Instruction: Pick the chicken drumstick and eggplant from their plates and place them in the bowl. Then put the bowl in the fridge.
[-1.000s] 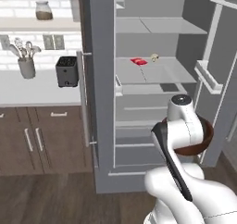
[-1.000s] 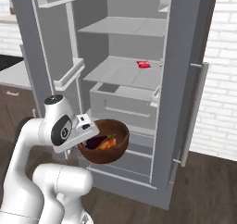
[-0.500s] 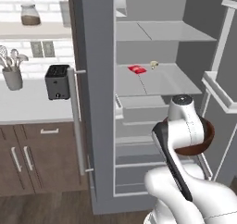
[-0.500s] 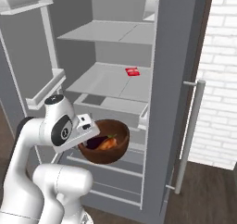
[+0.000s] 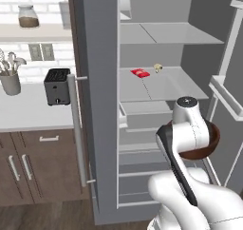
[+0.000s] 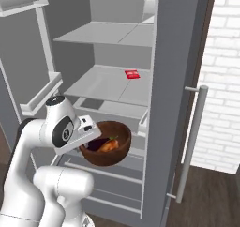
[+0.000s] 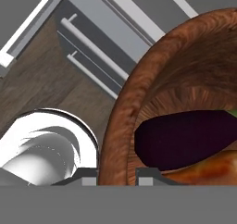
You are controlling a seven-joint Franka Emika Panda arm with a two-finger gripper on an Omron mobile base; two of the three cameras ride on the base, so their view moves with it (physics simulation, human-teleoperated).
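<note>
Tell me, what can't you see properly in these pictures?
- Drumstick: small in the right base view; cut off by the bottom edge in the hand view.
- Bowl: largely behind the arm in the left base view.
- Small pale item on the fridge shelf: too small to identify.

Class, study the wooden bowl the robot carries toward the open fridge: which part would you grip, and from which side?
Grip the bowl at its rim, one finger inside and one outside the wall, coming from above on the side nearest the arm. The wall is thin and upright enough to pinch; the eggplant and chicken drumstick lie at the bottom. The gripper straddles the rim this way.
</note>
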